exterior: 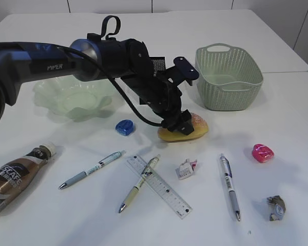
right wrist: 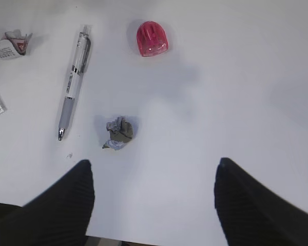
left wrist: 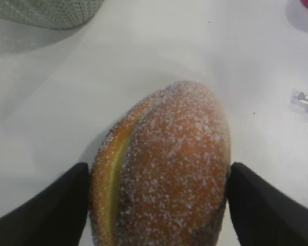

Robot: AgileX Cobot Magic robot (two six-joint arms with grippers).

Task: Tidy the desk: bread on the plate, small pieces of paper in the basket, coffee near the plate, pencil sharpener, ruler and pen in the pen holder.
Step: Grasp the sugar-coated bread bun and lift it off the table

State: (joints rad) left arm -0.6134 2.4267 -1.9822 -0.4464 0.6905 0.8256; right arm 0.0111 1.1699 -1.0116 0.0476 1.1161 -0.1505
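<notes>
Between the left fingers [left wrist: 46, 205] lies the bread [left wrist: 164, 169], flanked closely

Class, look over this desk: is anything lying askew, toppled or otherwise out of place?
Yes. The coffee bottle lies on its side at the desk's left edge, not standing. One pen lies crossed over the ruler. Two crumpled paper scraps sit loose on the desk, outside the basket. Nothing looks spilled or broken.
</notes>
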